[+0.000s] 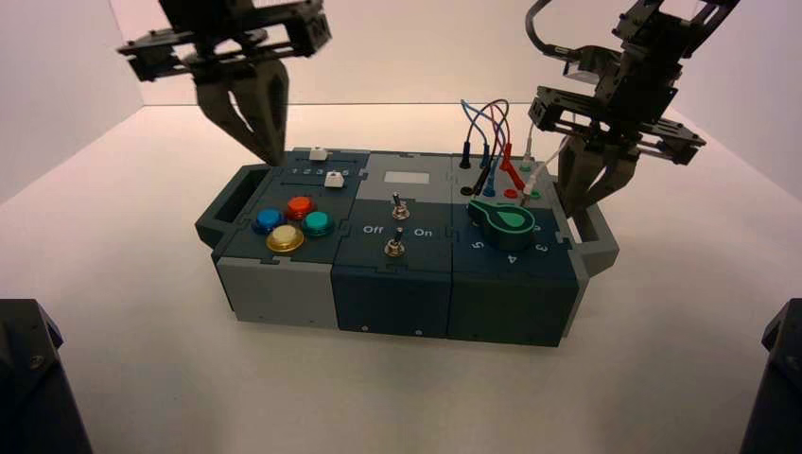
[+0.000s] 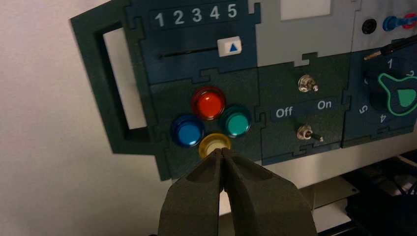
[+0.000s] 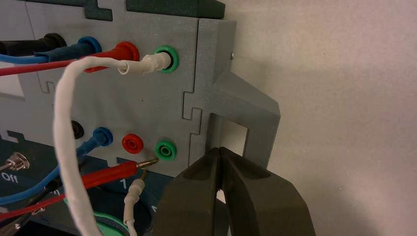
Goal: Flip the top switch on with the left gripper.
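Top switch sited in box's middle panel, between pale grey window and Off/On lettering. Lever seen leaning toward Off side, long axis across box. Flip judged possibly done; not confirmed. Left gripper held above box's left rear, well apart, fingers pressed together, nothing gripped. Right gripper parked by right handle, fingers closed.

knob cut by wrist view's edge, yellow button half behind fingers

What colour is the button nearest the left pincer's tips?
Yellow, seen best in the left wrist view.
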